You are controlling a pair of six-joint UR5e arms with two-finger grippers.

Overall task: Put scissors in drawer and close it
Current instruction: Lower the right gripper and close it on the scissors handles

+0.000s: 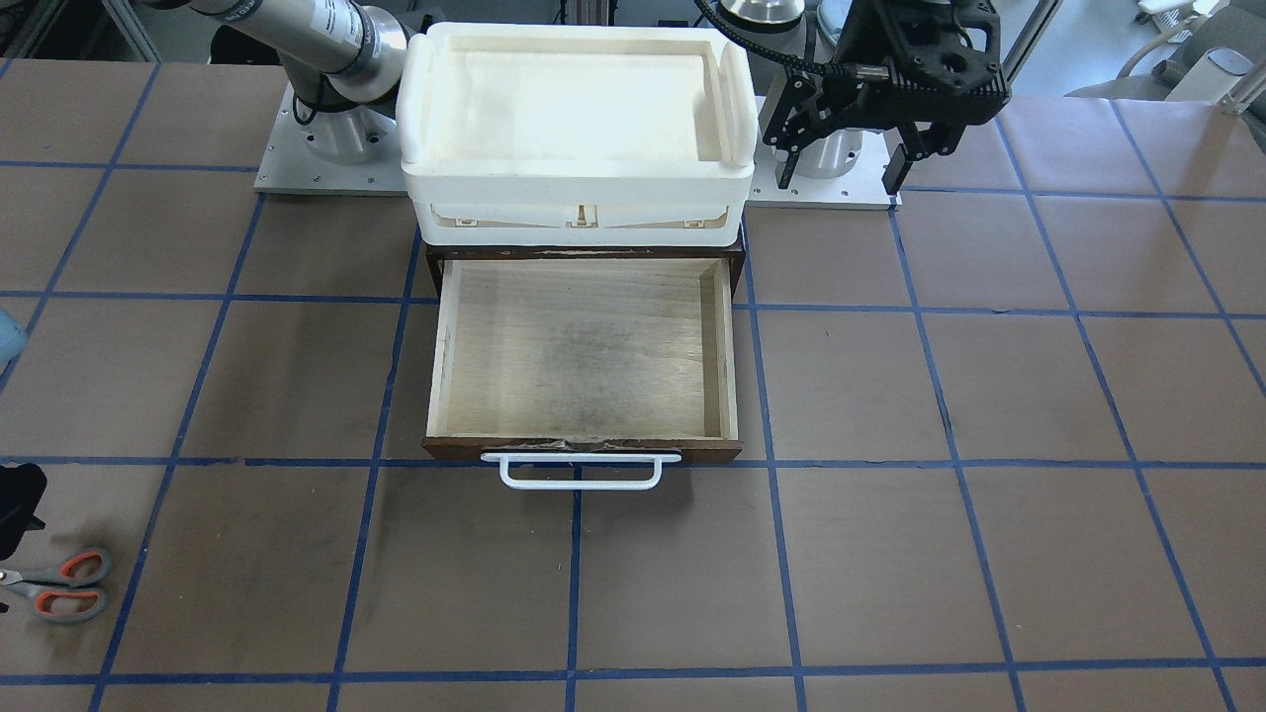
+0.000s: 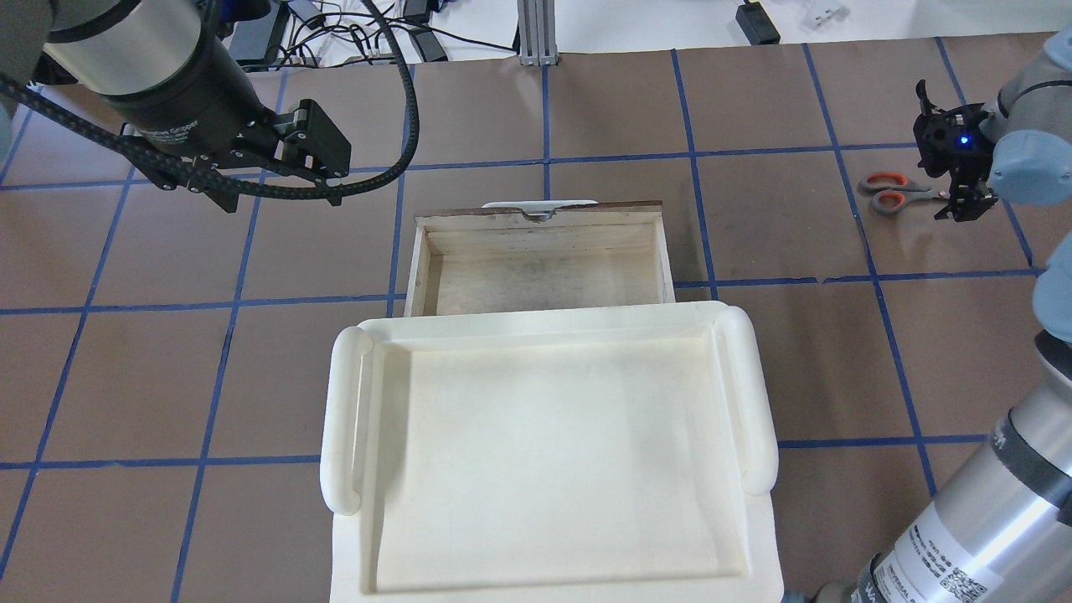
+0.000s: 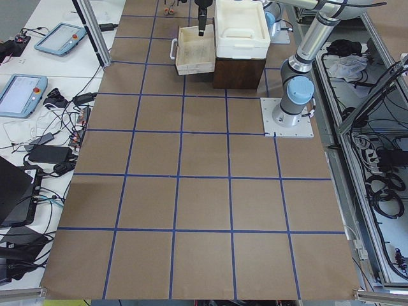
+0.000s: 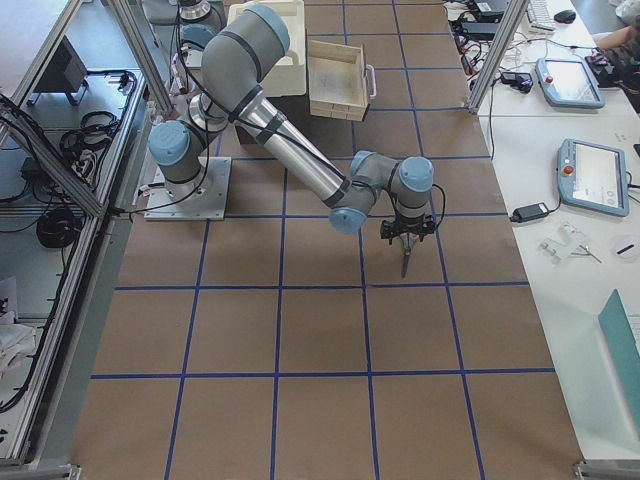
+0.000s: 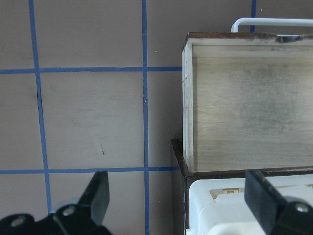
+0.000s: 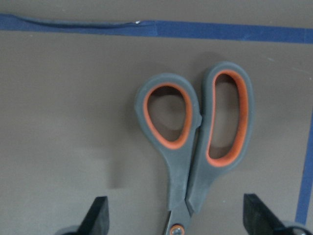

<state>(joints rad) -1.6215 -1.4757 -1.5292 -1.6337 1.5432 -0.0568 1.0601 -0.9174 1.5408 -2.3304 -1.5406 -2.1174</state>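
Note:
The scissors (image 1: 64,583) lie flat on the table far to my right, grey handles with orange-red loops; they also show in the overhead view (image 2: 892,193) and close up in the right wrist view (image 6: 195,147). My right gripper (image 6: 178,220) is open and low over them, one finger on each side of the pivot, blades sticking out past it. It also shows in the overhead view (image 2: 959,188). The wooden drawer (image 1: 584,346) is pulled open and empty, its white bar handle (image 1: 581,473) facing away from me. My left gripper (image 1: 841,173) is open and empty, hovering beside the cabinet.
A white plastic bin (image 1: 574,178) sits on top of the dark brown cabinet (image 3: 237,71) that holds the drawer. Blue tape lines grid the brown table. The arm bases stand on either side of the cabinet.

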